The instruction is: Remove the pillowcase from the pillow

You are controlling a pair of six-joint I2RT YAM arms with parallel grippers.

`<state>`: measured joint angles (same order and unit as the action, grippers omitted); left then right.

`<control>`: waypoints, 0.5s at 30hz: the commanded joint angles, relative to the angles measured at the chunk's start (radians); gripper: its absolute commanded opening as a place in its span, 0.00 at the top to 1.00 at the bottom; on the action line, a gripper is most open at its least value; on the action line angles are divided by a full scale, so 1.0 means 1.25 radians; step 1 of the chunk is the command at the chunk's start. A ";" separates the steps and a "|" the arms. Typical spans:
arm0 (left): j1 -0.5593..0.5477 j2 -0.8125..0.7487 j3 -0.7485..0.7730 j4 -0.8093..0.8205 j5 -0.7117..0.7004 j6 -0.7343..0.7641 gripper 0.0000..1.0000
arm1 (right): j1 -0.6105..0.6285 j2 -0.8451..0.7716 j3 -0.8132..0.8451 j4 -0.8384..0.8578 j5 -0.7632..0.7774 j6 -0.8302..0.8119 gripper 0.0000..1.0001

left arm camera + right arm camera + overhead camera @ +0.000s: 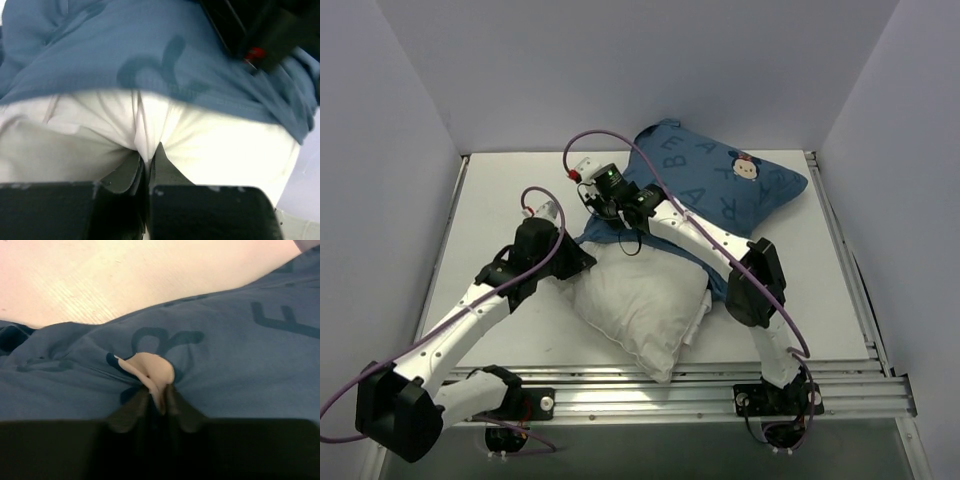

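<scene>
Table (500, 205) white, walls (620, 70) pale; left jaws pinch pillow (215, 145), right jaws pinch pillowcase (240, 380).

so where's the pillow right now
In the top view the pillow lies at front centre, between the left arm and the right arm, its far end tucked in the pillowcase.
</scene>
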<state>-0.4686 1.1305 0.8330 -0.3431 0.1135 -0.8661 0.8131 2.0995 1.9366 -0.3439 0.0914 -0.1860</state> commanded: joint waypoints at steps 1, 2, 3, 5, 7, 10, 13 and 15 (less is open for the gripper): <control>-0.030 -0.064 0.036 -0.123 -0.006 0.051 0.98 | -0.044 0.026 0.013 -0.054 0.210 0.011 0.97; -0.037 -0.087 0.047 -0.139 -0.011 0.057 0.98 | -0.065 0.024 0.018 -0.040 0.236 0.022 1.00; -0.054 -0.100 0.064 -0.168 -0.016 0.063 0.98 | -0.076 0.021 0.024 -0.035 0.257 0.038 1.00; -0.074 -0.138 0.076 -0.194 -0.029 0.065 0.98 | -0.116 0.019 0.058 -0.034 0.312 0.060 1.00; -0.106 -0.161 0.096 -0.232 -0.038 0.062 0.98 | -0.152 0.018 0.082 -0.034 0.346 0.099 1.00; -0.143 -0.204 0.121 -0.285 -0.065 0.060 0.98 | -0.227 0.016 0.131 -0.043 0.389 0.149 1.00; -0.150 -0.247 0.131 -0.319 -0.066 0.052 0.98 | -0.305 0.027 0.185 -0.072 0.398 0.223 1.00; -0.152 -0.280 0.137 -0.340 -0.061 0.046 0.98 | -0.344 0.048 0.229 -0.109 0.396 0.248 1.00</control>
<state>-0.6388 0.8989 0.9443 -0.5053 -0.0299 -0.8268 0.5964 2.1124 2.1269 -0.4953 0.2459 0.0784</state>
